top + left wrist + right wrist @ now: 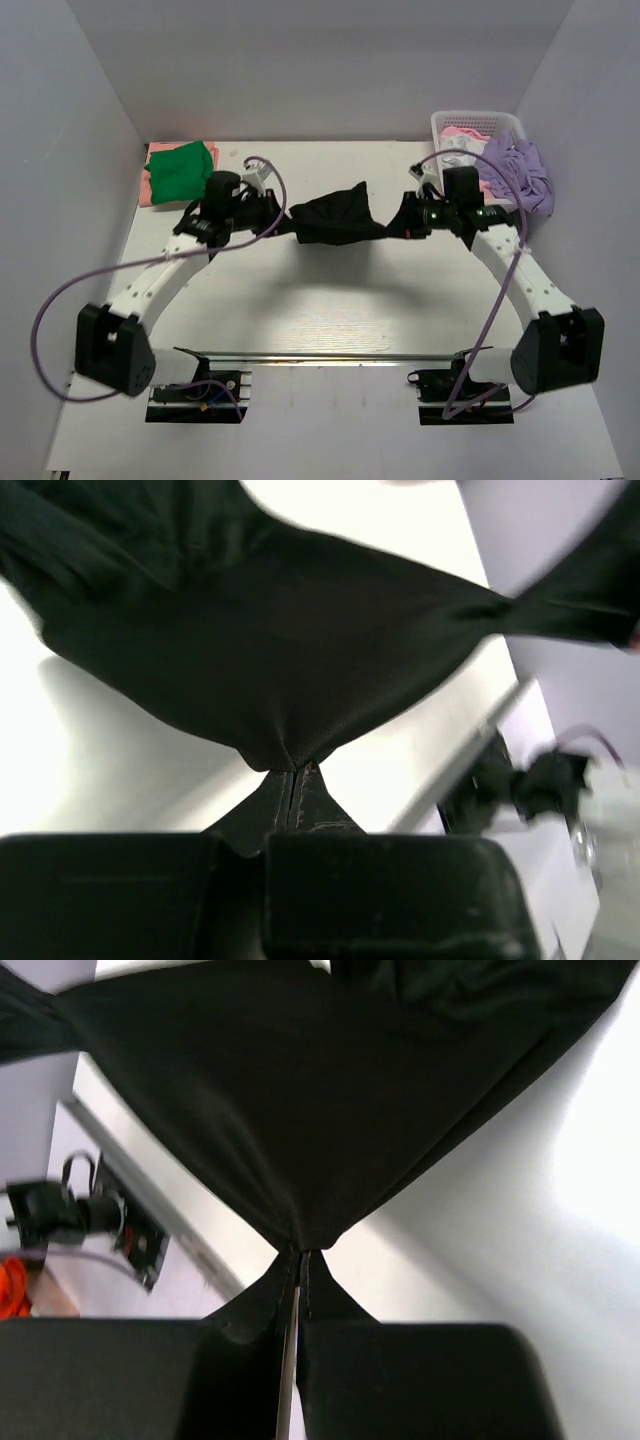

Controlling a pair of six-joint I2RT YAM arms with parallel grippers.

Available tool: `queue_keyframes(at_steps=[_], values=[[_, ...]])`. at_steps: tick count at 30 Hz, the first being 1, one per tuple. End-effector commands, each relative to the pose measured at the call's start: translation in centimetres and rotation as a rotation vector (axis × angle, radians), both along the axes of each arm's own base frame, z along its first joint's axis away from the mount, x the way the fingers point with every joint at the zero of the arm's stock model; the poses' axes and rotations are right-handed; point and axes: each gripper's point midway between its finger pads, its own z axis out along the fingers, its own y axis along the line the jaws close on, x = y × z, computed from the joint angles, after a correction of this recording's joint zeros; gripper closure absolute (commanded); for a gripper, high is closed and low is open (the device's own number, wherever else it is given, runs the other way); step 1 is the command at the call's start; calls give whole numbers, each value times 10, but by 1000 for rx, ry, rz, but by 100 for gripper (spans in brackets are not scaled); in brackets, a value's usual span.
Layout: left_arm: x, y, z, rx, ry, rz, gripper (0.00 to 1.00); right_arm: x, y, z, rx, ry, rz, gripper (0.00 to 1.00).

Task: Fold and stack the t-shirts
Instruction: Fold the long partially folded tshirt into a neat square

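A black t-shirt (335, 215) hangs stretched between my two grippers above the middle of the table, sagging in the centre. My left gripper (258, 213) is shut on its left end; in the left wrist view (290, 770) the cloth (280, 630) fans out from the pinched jaws. My right gripper (405, 220) is shut on its right end; in the right wrist view (302, 1250) the cloth (300, 1090) spreads up from the closed jaws. A green t-shirt (182, 168) lies on a salmon-pink one (148, 188) at the back left. A lavender t-shirt (520, 170) drapes over the basket.
A white lattice basket (470, 125) stands at the back right with white and pale pink cloth (458, 138) inside. Purple cables loop from both arms. A metal rail (330, 355) runs along the near edge between the arm bases. White walls close in the sides and back.
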Motion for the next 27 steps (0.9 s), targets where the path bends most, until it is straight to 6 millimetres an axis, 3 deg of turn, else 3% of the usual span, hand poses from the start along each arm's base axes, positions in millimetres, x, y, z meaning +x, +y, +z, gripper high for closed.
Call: queue_keyframes(at_steps=[1,3,6,9,14,19,27], values=[[-48,9,-2,4,18,-56,100,-39,-2,-26,-6,82,59,100],[-73,11,-6,-18,46,-100,100,-59,-5,-33,8,103,64,100],[-99,7,-9,-70,95,-161,100,-88,0,-25,68,94,128,100],[-109,6,-11,-77,119,-173,100,-108,3,-21,108,99,169,100],[-117,5,3,-103,73,-202,100,-124,8,-9,174,71,231,100],[-112,0,9,-125,32,-222,100,-115,11,2,194,21,234,100],[-84,-17,17,-161,-48,-280,100,-89,20,7,232,-4,220,100]])
